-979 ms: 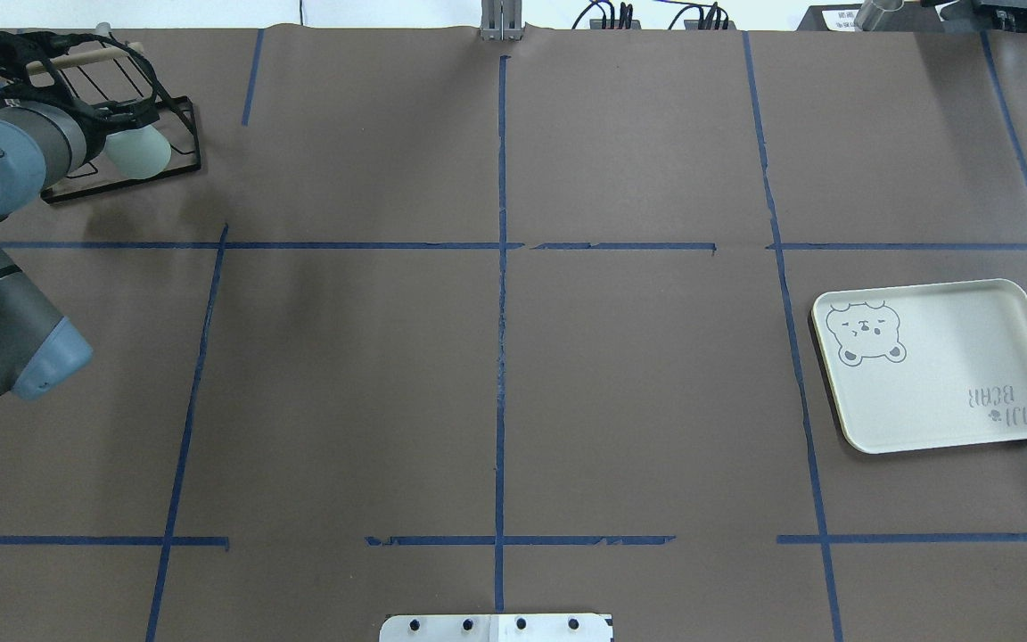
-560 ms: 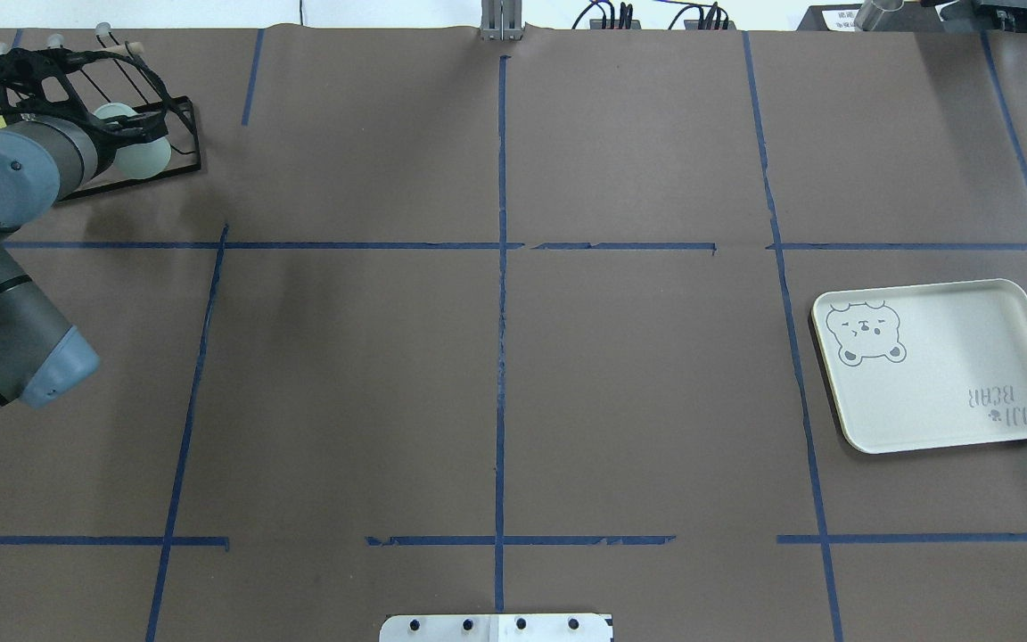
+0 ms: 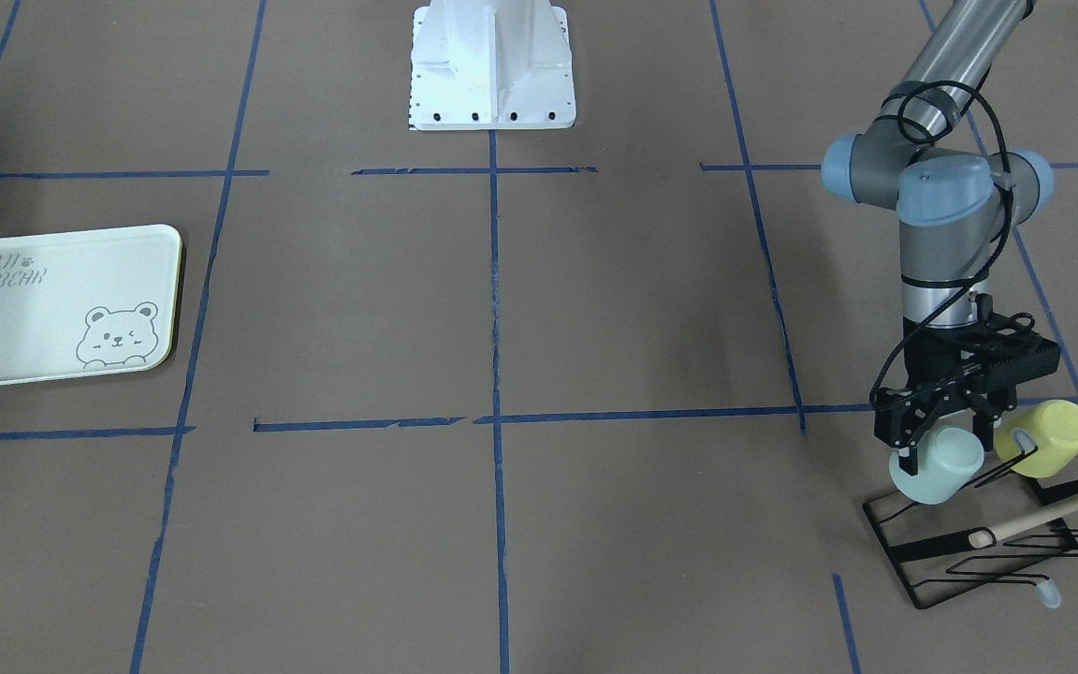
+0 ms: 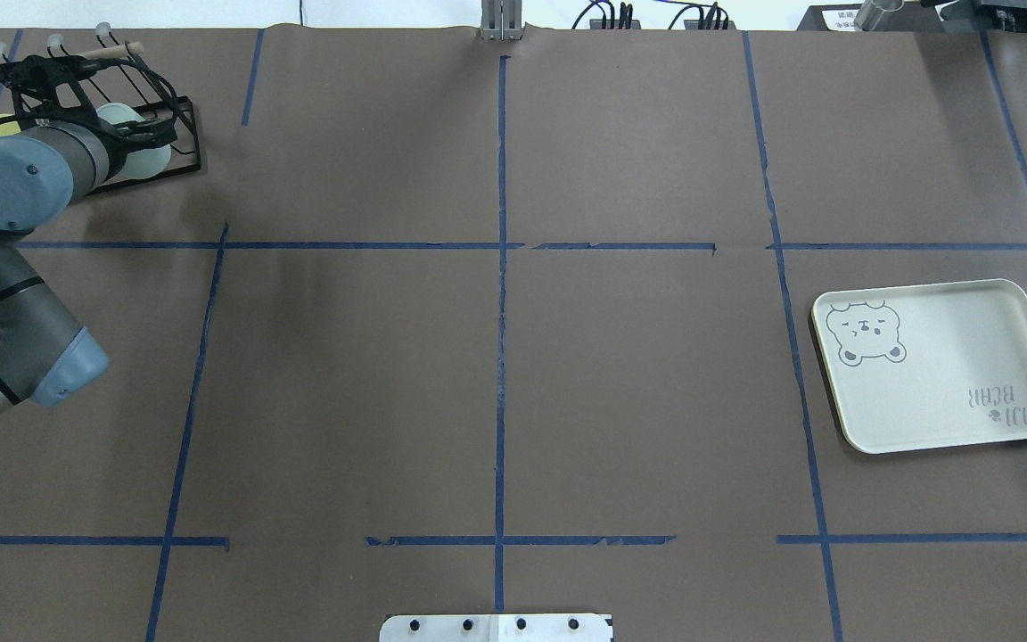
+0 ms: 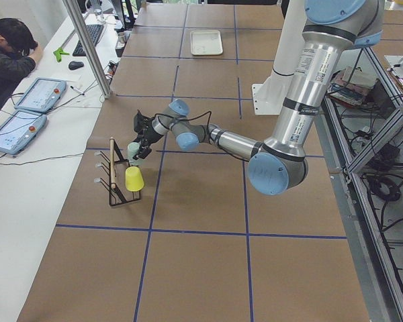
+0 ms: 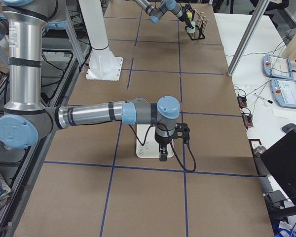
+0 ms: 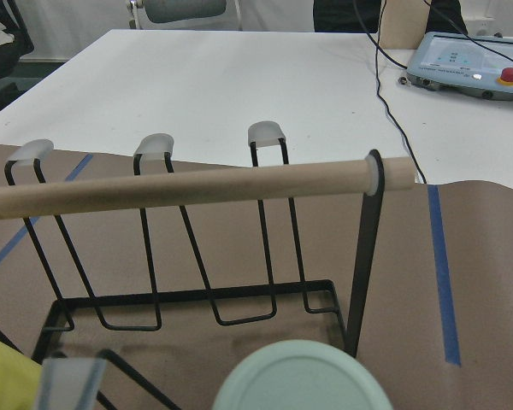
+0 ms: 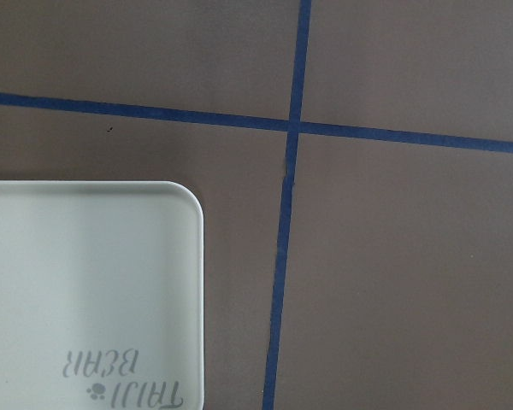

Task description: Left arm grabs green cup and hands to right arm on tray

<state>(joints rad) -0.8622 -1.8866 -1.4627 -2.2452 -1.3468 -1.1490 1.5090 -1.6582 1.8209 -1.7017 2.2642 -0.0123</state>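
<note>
The green cup hangs on a black wire rack at the table's far left corner. It also shows in the overhead view and, base-on, at the bottom of the left wrist view. My left gripper is open, with one finger on each side of the cup, and I see no squeeze. The tray lies empty on the right side of the table. My right gripper hovers over the tray's edge. It is open.
A yellow-green cup hangs on the same rack beside the green one. The rack has a wooden dowel handle and capped wire pegs. Blue tape lines cross the brown table. An operator sits beyond the table's far side.
My left arm has moved farther toward the rack, and its gripper now covers more of the green cup. The cup stays on the rack. The tray has not moved.
</note>
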